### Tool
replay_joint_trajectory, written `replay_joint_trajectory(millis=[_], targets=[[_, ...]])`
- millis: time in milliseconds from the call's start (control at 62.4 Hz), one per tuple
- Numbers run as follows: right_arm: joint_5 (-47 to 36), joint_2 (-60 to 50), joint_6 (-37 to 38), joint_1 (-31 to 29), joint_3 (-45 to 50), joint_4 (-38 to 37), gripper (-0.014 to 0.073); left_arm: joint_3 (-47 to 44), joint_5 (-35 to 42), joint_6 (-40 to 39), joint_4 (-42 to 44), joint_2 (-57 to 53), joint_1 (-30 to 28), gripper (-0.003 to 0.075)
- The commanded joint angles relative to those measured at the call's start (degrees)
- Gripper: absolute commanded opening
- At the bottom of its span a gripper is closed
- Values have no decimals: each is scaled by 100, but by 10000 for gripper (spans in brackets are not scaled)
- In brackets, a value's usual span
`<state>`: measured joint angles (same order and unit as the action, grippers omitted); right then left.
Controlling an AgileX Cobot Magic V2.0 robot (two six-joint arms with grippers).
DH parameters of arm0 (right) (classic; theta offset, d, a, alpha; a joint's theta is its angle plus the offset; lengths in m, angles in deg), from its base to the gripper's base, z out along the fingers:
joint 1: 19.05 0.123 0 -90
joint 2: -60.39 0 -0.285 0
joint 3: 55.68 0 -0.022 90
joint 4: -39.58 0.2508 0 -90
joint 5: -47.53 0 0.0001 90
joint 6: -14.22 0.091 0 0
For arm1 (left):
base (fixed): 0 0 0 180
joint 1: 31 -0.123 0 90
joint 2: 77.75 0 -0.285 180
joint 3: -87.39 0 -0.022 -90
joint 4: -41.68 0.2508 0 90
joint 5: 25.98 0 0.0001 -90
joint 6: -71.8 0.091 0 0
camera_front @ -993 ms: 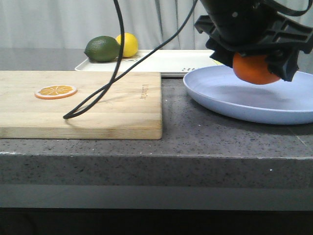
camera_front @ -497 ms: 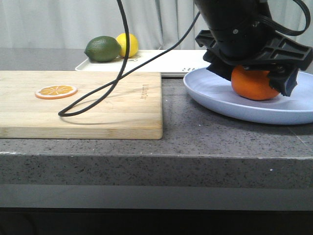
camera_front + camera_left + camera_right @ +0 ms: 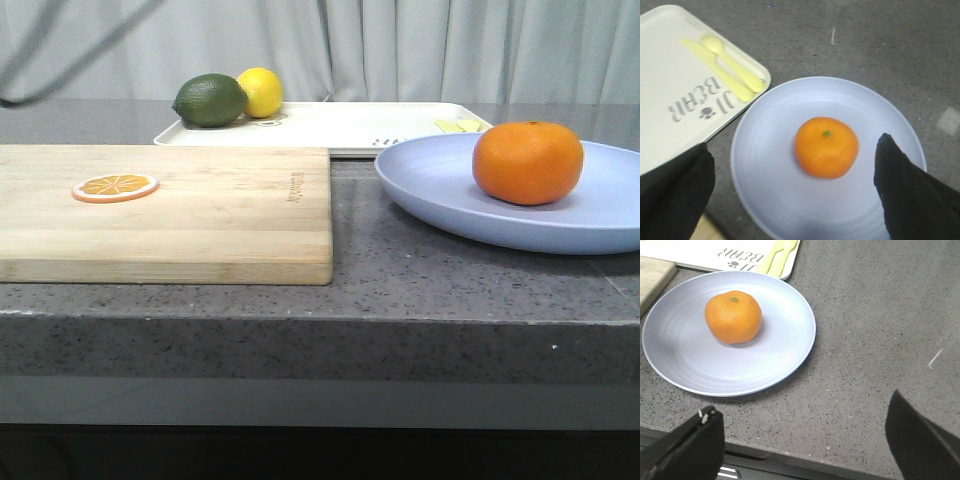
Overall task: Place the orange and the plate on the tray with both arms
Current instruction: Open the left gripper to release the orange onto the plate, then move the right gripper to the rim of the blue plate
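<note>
The orange (image 3: 528, 162) rests loose on the pale lavender-blue plate (image 3: 450, 205), at the right of the table. Behind it lies the white tray (image 3: 340, 125). My left gripper (image 3: 793, 150) hangs open above the plate (image 3: 770, 190), and the orange (image 3: 826, 147) lies below, between the spread fingers and apart from both. My right gripper (image 3: 804, 405) is open over the table's near edge, holding nothing, with the plate (image 3: 775, 360) and the orange (image 3: 733, 316) ahead of it. Neither gripper shows in the front view.
A wooden cutting board (image 3: 200, 215) with an orange slice (image 3: 114, 186) fills the left side. A lime (image 3: 209, 100) and a lemon (image 3: 261, 90) sit on the tray's left end. Yellow cutlery (image 3: 725, 70) lies on the tray's end near the plate.
My left gripper lowered the orange onto the plate, let it go and rose out of the front view. The cable swung away to the upper left.
</note>
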<state>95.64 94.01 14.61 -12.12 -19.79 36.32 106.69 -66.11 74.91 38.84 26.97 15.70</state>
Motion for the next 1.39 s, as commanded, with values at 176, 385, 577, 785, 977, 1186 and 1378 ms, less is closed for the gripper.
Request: replay_joint_trajectory(millis=[176,385,577,785,977,1186,1378], targets=[[-662,23,-39,-39,5,-28,656,-1753,686,-63,-120,-2072,-938,618],[-730,23,-39,-39,130,-28,656,-3180,819,-63,-145,-3555,-1715,618],[-754,23,-39,-39,130,-28,656,-4324,794,-63,-161,-4807,-2302,618],[-747,23,-39,-39,130,-28,656,-5161,816,-63,-161,-5811,-2390,618],[-847,116,-39,-39,72,93,656,-5268,816,-63,-161,-5971,-2390,618],[-854,999,-711,207,-459,562,656,-5268,816,-63,-161,-5971,-2390,618],[-897,2051,-980,645,-1050,618,656,-5268,816,-63,-161,-5971,-2390,618]])
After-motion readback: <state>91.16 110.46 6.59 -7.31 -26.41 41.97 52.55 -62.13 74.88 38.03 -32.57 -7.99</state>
